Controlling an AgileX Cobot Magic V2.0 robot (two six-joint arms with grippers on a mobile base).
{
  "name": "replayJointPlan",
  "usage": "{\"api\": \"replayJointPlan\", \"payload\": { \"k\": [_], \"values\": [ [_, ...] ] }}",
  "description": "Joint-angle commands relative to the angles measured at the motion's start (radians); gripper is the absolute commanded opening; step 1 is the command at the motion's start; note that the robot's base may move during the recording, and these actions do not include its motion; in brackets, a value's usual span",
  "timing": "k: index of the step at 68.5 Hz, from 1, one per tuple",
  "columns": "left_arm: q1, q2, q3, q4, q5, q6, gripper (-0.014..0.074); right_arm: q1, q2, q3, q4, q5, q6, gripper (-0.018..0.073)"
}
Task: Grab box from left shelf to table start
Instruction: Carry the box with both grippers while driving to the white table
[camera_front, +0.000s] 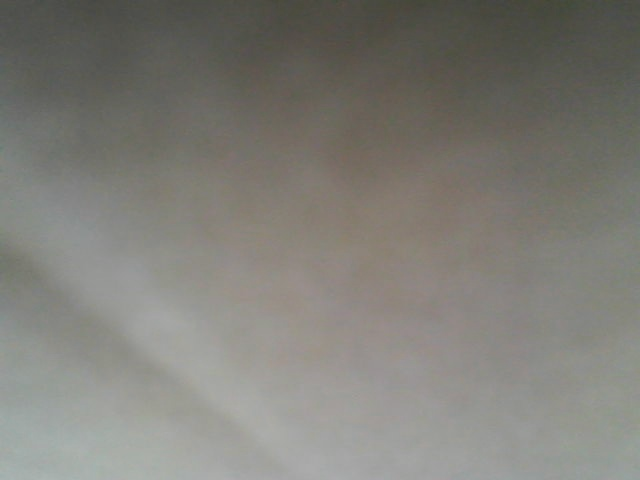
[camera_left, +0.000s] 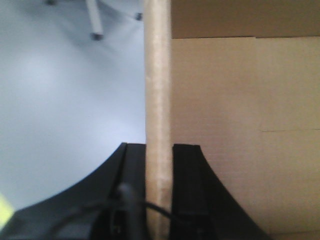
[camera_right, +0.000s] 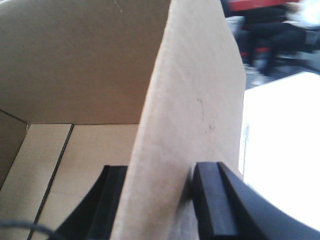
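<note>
Front view: just grey-brown blur, nothing readable. Left wrist view: pale floor (camera_left: 60, 100) on the left with a white furniture leg (camera_left: 94, 20) at the top. The left gripper (camera_left: 159, 150) is clamped on the box (camera_left: 225, 100), one black finger (camera_left: 131, 170) outside its upright wall, the other inside. Right wrist view: box interior to the left, right gripper (camera_right: 160, 170) pinching the wall there the same way, fingers tight against the cardboard. The white table (camera_right: 280, 150) is just beyond that wall. Can't tell whether the box rests on anything.
</note>
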Motion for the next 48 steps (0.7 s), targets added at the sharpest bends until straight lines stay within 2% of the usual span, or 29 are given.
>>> {"api": "replayJointPlan", "payload": {
  "k": [1, 48],
  "values": [
    [-0.001, 0.018, -0.003, 0.095, 0.078, 0.007, -0.0092, -0.002, 0.004, -0.03, -0.024, -0.106, -0.002, 0.0057],
    [-0.001, 0.018, -0.003, 0.095, 0.078, 0.007, -0.0092, -0.002, 0.004, -0.03, -0.024, -0.106, -0.002, 0.0057]
  ]
}}
